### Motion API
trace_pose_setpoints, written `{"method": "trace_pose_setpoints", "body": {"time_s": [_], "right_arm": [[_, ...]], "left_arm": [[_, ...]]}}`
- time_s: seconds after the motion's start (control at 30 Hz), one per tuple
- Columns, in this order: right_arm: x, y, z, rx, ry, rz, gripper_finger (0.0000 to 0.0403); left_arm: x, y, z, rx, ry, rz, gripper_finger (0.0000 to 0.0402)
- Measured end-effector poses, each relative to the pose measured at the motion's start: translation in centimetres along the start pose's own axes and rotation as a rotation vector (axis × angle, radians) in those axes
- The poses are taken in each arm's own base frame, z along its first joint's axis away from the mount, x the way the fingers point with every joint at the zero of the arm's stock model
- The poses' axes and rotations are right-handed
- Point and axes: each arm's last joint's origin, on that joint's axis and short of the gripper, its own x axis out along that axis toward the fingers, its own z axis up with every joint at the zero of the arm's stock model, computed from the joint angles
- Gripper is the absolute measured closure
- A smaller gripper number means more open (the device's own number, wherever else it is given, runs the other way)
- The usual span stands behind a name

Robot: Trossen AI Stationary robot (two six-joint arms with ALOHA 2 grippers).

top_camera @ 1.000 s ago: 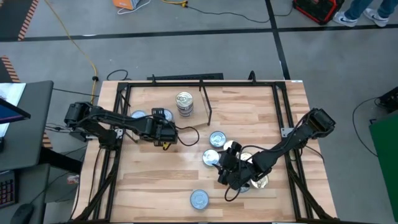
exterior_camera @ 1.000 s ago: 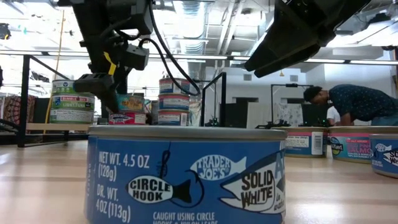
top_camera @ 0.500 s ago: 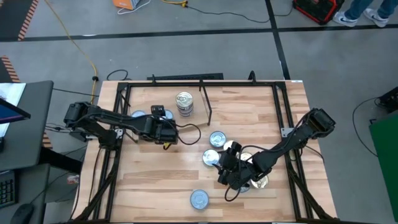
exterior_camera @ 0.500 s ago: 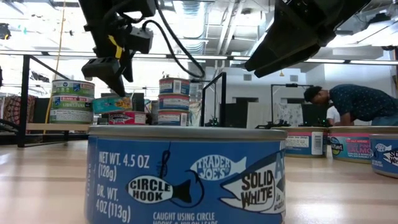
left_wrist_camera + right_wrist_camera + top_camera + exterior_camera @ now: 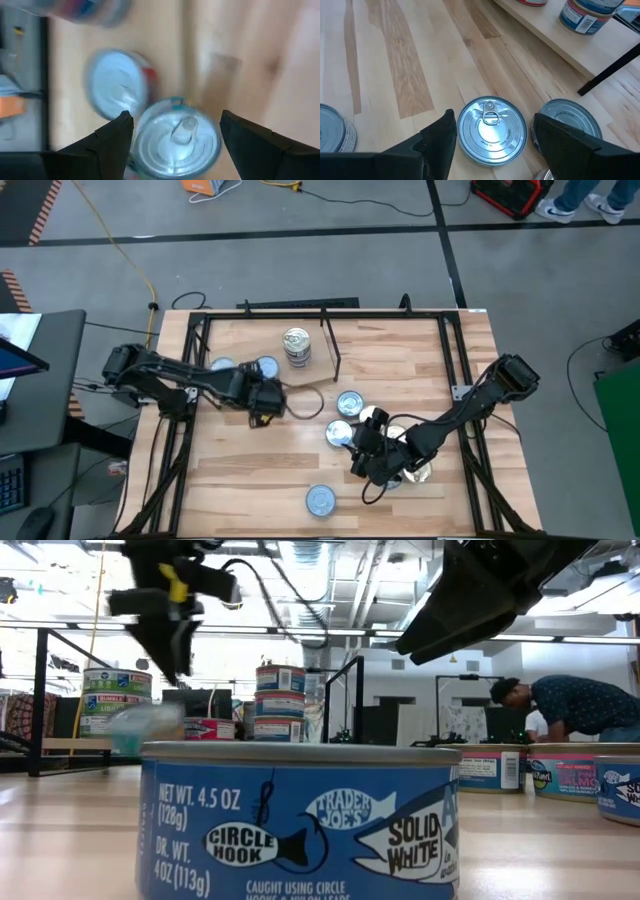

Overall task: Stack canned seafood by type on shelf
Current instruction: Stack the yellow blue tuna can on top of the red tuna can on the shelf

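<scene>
Take the upright rod (image 5: 330, 350) on the table (image 5: 400, 360) as the marker: a stack of tins (image 5: 296, 346) stands just to its left on the shelf (image 5: 555, 47), and two more tins (image 5: 266, 368) lie farther left, beside the left claw (image 5: 262, 402). In front of the rod and a little right, a cluster of tins (image 5: 349, 402) sits by the right claw (image 5: 372, 442), with one lone tin (image 5: 320, 500) well in front of it, near the table's front edge.
</scene>
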Motion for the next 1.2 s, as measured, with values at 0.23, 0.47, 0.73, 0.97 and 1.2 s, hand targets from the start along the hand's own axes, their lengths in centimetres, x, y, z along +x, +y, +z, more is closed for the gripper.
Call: {"method": "trace_pose_setpoints", "body": {"time_s": [0.23,0.47,0.73,0.97,1.2], "right_arm": [[0.1,-0.1,0.1,0.002,0.001,-0.005,0.0111],[0.1,-0.1,0.1,0.003,0.000,-0.005,0.0111],[0.1,-0.1,0.1,0.008,-0.001,-0.003,0.0111],[-0.1,0.1,0.0,0.013,0.002,0.014,0.0111],[-0.1,0.3,0.3,0.021,-0.021,0.034,0.0111]], "left_arm": [[-0.8,-3.9,-2.1,0.017,-0.015,-0.022,0.0113],[-2.6,-9.2,-3.7,0.159,-0.073,-0.208,0.0113],[-0.6,-15.8,-6.6,0.402,-0.030,-0.072,0.0113],[0.9,-16.6,-7.6,0.362,0.078,0.036,0.0113],[-0.8,-15.4,-8.4,0.323,0.038,0.084,0.0113]]}}
